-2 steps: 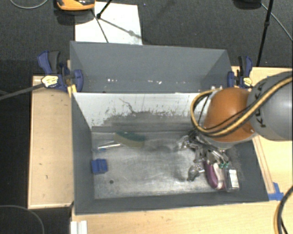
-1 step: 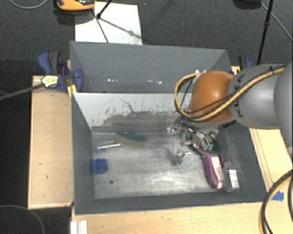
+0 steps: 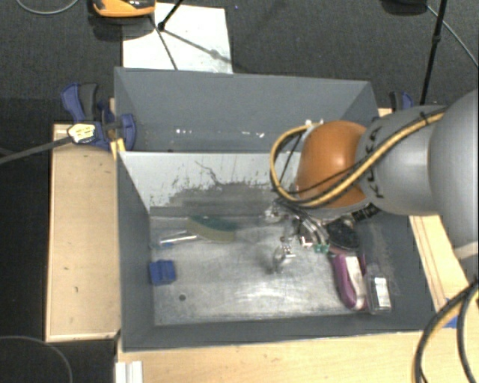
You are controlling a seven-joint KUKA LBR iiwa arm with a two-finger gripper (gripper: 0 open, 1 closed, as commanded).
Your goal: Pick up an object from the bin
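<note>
One dark thing [image 3: 346, 238] lies half hidden beneath the arm [image 3: 419, 164]

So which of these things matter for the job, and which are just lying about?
Job: the grey bin; the hand over its middle; its loose things, any could be picked: purple piece, blue block, greenish flat piece.
Lying about: orange thing and white sheet beyond the bin's far wall.

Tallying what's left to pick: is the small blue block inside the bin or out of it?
Inside: the blue block lies on the floor of the bin, close to its left wall.
</note>
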